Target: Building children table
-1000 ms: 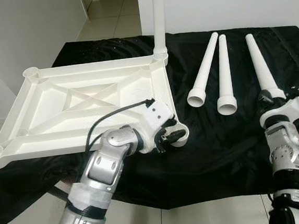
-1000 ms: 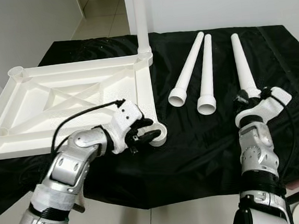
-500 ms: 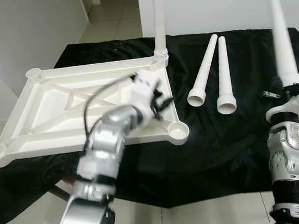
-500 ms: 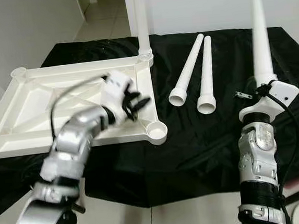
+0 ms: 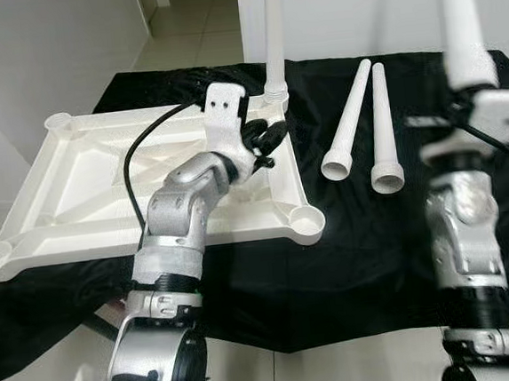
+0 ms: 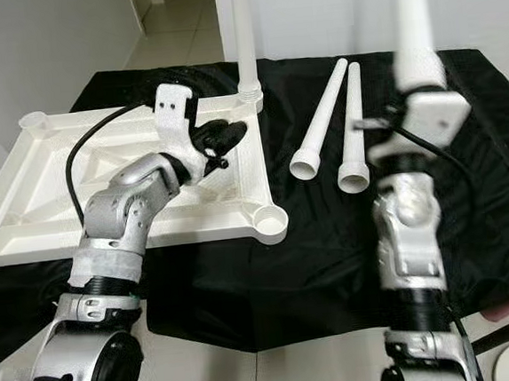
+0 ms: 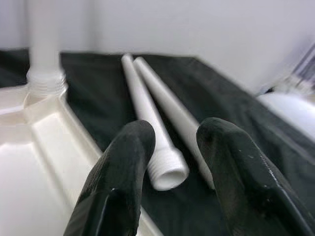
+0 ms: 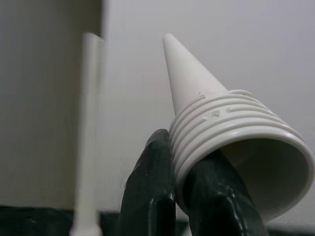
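Above the tabletop (image 5: 76, 184), which is lying upside down on the black-draped worktop (image 5: 365, 234), the left claw (image 6: 223, 138) is now hovering near the far corner where one leg (image 5: 271, 29) is already standing in its socket. A second ago this claw was down at the near corner socket (image 5: 306, 221); it is now lifted away, fingers parted and grasping nothing, so that socket is sitting free. To the right of the tabletop, the right claw (image 5: 461, 105) is now holding a second leg (image 5: 460, 21) upright, high off the worktop, where a second ago that leg was lying flat beside the other two. Its fingers (image 8: 152, 196) are clenching the threaded wide end, open mouth down, tip pointing up. That probably means the lift is done and the carry to a socket is beginning. The held leg is well apart from the tabletop, and the open near corner socket looks like the nearest target. Between the tabletop and the right claw, two spare legs (image 5: 364, 118) are lying side by side, mouths toward the robot.
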Motion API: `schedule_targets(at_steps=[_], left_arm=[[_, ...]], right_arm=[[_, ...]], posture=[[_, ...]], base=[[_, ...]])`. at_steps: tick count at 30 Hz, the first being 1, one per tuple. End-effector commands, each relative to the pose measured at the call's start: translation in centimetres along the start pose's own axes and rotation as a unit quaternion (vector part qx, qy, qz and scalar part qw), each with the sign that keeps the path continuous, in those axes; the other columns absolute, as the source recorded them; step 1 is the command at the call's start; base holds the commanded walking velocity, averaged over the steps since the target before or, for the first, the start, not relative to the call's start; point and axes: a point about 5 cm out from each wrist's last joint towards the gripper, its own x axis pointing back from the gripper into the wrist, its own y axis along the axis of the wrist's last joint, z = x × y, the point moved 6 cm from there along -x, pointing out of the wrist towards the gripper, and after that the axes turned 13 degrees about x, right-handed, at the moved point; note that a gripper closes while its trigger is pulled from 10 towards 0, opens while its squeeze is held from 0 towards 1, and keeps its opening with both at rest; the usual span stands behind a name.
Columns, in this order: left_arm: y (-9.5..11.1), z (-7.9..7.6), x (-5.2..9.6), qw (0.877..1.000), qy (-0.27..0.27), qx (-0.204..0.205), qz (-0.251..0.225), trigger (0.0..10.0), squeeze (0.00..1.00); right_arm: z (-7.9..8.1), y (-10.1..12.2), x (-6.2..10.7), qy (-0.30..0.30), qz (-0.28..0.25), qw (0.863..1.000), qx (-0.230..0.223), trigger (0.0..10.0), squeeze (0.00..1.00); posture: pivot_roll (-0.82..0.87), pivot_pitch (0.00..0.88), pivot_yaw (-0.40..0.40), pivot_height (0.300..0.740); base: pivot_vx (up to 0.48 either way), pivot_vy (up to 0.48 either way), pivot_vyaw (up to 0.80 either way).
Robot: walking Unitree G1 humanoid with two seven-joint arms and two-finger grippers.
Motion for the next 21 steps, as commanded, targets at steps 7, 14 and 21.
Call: schedule_targets(at_steps=[7,14,21], left_arm=[[3.4,-4.3,-0.4,0.989,-0.144,0.014,-0.012,10.0,1.00],[5.5,-6.2,-0.2,0.975,-0.207,0.070,-0.030,10.0,1.00],[6.4,-5.2,-0.5,0.980,-0.184,0.062,-0.038,10.0,0.00]], right_arm=[[2.8,4.6,-1.0,0.068,-0.101,0.992,0.043,10.0,0.00],[5.1,5.6,-0.8,0.120,-0.128,0.983,0.062,10.0,0.00],[6.6,3.5,1.1,0.169,-0.085,0.981,0.049,10.0,0.00]], posture=[[-0.04,0.007,0.043,0.740],[-0.06,0.000,0.042,0.740],[-0.05,0.000,0.035,0.740]], base=[[0.000,0.000,0.00],[0.000,0.000,0.00],[0.000,0.000,0.00]])
